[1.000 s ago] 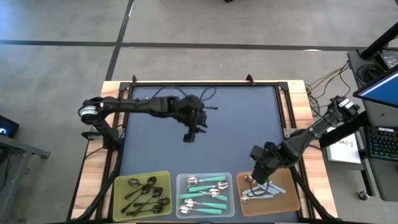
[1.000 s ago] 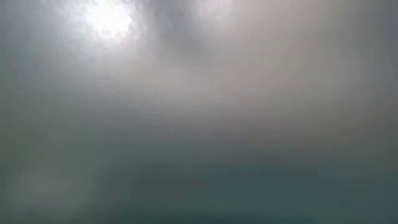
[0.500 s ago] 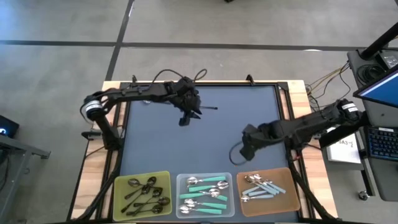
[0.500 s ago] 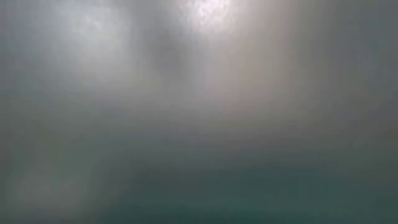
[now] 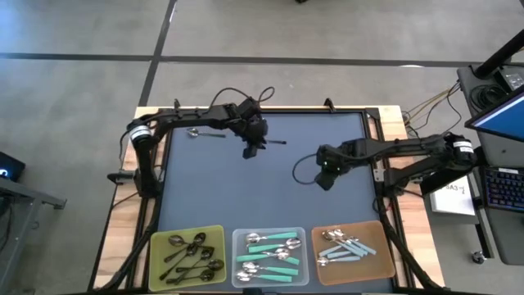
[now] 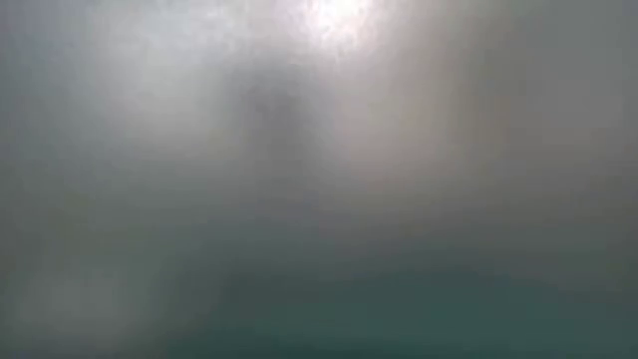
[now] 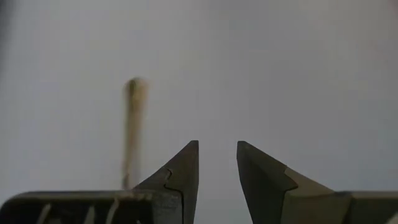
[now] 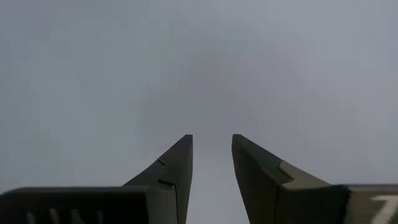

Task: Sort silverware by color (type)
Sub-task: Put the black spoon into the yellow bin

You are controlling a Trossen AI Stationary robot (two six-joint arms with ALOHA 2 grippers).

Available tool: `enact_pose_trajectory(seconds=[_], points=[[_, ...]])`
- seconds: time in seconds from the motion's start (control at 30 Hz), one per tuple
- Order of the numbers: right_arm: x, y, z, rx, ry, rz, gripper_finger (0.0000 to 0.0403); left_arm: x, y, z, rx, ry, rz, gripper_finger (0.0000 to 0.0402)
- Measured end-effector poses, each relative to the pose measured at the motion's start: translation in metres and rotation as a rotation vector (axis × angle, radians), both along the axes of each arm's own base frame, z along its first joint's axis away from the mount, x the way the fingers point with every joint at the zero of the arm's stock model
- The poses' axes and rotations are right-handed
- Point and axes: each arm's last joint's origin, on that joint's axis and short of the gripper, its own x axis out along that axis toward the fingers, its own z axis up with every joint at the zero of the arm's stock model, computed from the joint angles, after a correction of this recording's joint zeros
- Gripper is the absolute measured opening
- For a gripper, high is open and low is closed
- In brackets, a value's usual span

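- Metal spoon [image 5: 195, 133] sits on the dark mat [image 5: 270, 197] at the far left and a dark-handled piece by the left gripper, the rest already sorted: dark ones in the yellow tray [image 5: 160, 242], teal in the clear tray [image 5: 238, 239], light-blue in the brown tray [image 5: 378, 246].
- Left gripper [image 5: 251, 151] hangs near that stray, jaws slightly apart, empty.
- Right gripper [image 5: 325, 179] is mid-mat, same small gap, nothing in it.

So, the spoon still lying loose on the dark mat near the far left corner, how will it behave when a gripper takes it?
The loose spoon looks thin and all metal, so probably stiff and light. It lies flat on the mat, leaving little for fingers to get under. Its shiny surface may slip in a pinch.
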Motion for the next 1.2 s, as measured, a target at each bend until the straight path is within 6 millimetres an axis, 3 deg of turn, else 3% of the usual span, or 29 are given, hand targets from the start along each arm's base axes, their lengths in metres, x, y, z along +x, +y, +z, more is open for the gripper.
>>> enact_pose_trajectory(seconds=[0.2,0.37,0.6,0.73,0.9,1.0,1.2], points=[[-0.005,-0.024,0.0,-0.041,0.029,0.053,0.0102,0.015,0.016,-0.005,0.007,0.09,0.321,0.0091],[-0.01,-0.04,0.0,-0.062,0.046,0.069,0.0102,0.031,0.025,-0.019,-0.09,0.164,0.438,0.0091],[-0.014,-0.053,0.0,-0.081,0.063,0.092,0.0102,0.057,0.035,-0.022,0.013,0.366,0.476,0.0091],[-0.015,-0.054,0.0,-0.086,0.066,0.106,0.0102,0.068,0.042,-0.034,0.014,0.518,0.438,0.0091],[-0.015,-0.054,0.0,-0.089,0.069,0.121,0.0102,0.083,0.051,-0.024,0.045,0.556,0.398,0.0091],[-0.015,-0.054,0.0,-0.089,0.069,0.121,0.0102,0.088,0.053,-0.036,0.034,0.608,0.401,0.0091],[-0.015,-0.054,0.0,-0.09,0.069,0.124,0.0102,0.087,0.052,-0.037,0.05,0.714,0.378,0.0091]])
